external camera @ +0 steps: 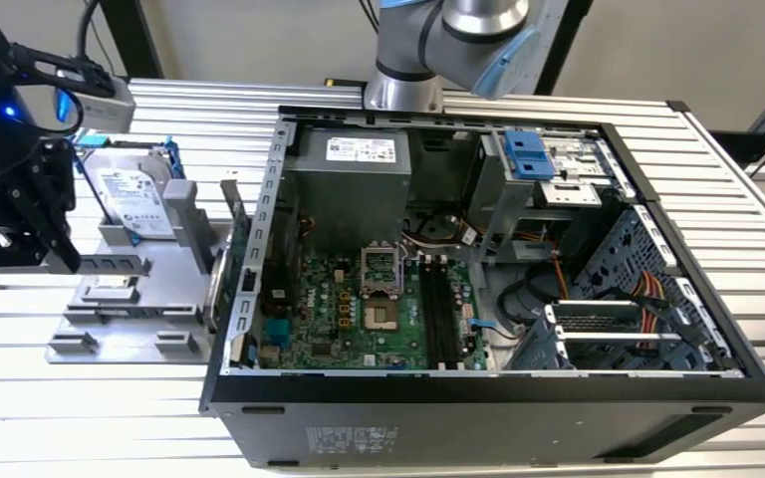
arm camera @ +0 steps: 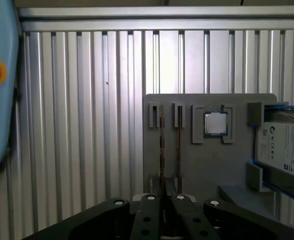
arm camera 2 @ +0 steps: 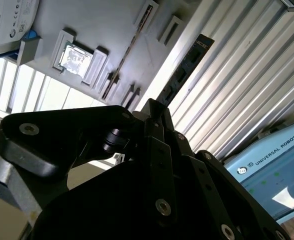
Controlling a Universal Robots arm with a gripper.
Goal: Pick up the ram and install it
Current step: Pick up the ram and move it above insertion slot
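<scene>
The ram (arm camera 2: 184, 67) is a thin, stiff stick. It is light, but I judge it fragile, so it is best pinched across its flat faces near the middle of the upper edge, clear of the contact edge. My hand (arm camera: 163, 197) looks drawn nearly shut with the ram edge-on in its grip, so I judge I have hold of it. The ram hangs above the gray tray (arm camera: 207, 170), just off its slot. Beside it are a second stick (arm camera: 179, 145) and the processor chip (arm camera: 214, 123). The open computer case (external camera: 489, 428) stands beside the tray on the surface (arm camera: 87, 125).
</scene>
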